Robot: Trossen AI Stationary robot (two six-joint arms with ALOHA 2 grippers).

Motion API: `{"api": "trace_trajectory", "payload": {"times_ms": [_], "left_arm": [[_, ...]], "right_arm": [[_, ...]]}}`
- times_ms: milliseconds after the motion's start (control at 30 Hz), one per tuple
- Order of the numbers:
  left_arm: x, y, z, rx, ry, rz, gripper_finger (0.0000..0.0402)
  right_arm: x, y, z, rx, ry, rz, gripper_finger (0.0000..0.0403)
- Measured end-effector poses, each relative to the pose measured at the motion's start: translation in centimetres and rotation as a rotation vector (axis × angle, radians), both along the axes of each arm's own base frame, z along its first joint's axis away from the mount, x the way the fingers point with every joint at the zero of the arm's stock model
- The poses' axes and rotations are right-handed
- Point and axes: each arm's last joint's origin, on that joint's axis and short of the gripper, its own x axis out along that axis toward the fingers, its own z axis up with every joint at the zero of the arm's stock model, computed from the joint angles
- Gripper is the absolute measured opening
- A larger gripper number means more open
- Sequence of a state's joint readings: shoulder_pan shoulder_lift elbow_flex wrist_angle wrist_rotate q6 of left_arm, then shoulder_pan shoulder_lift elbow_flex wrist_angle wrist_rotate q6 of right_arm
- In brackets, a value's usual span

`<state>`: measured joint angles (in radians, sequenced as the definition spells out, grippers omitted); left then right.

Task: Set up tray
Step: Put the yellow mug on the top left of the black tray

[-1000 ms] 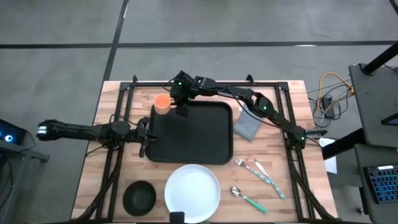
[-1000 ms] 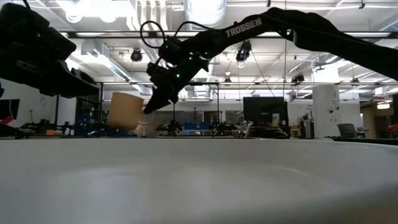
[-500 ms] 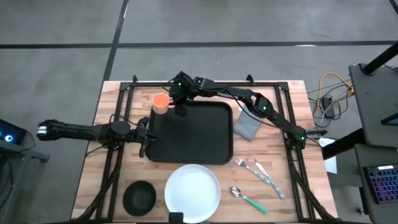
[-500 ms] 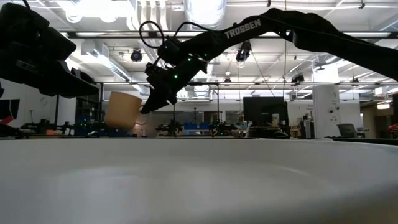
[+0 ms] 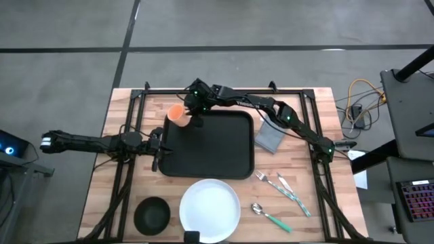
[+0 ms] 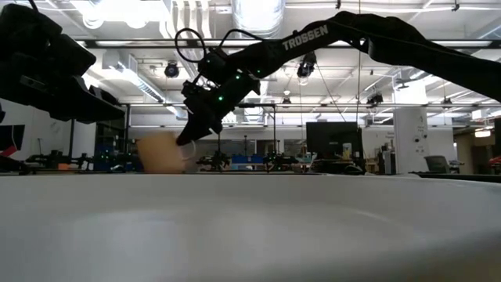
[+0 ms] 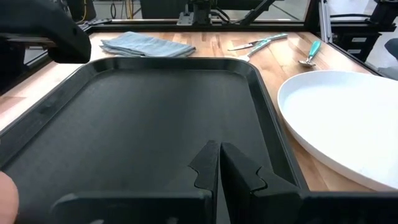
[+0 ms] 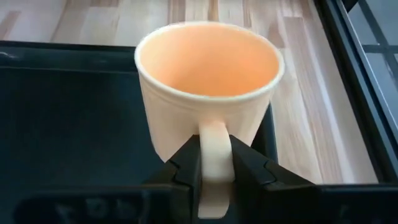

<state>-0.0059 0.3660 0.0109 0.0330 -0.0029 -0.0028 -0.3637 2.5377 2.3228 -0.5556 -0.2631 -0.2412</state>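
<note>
High view: the black tray (image 5: 207,144) lies flat in the middle of the wooden table (image 5: 125,203), long side running left to right. A white plate (image 5: 209,208) sits just in front of it, near the table's front edge, and a small black bowl (image 5: 152,214) stands to the left of the plate. A folded grey cloth (image 5: 270,137) lies just beside the tray's right rim. Near the front right are a fork (image 5: 271,181), a knife (image 5: 293,192) and a spoon (image 5: 270,216) with teal handles.

The right gripper (image 5: 192,116) reaches across to the tray's far left corner. Its fingers are clamped on the handle of an orange cup (image 5: 179,114), seen plainly in the right wrist view, where the cup (image 8: 206,87) hangs tilted over the tray's rim with bare wood beyond it. In the low view the cup (image 6: 160,152) looks tilted and low, close to the surface; whether it touches I cannot tell.

The left gripper (image 5: 156,150) waits at the tray's left rim, low over it. Left wrist view: its two fingers (image 7: 231,171) are pressed together with nothing between them, pointing across the tray (image 7: 137,118).
</note>
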Motion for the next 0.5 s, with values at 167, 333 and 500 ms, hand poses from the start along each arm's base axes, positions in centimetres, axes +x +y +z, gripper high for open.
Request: {"api": "trace_trajectory", "payload": {"times_ms": [167, 333, 500], "left_arm": [[0.00, 0.00, 0.00, 0.000, 0.000, 0.000, 0.0000], [0.00, 0.00, 0.00, 0.000, 0.000, 0.000, 0.0000], [0.00, 0.00, 0.00, 0.000, 0.000, 0.000, 0.0000]], "right_arm": [[0.17, 0.08, -0.25, 0.011, -0.020, -0.014, 0.0068], [0.31, 0.27, -0.76, 0.026, -0.030, -0.026, 0.0084], [0.28, 0.24, -0.87, 0.022, -0.027, -0.023, 0.0113]]}}
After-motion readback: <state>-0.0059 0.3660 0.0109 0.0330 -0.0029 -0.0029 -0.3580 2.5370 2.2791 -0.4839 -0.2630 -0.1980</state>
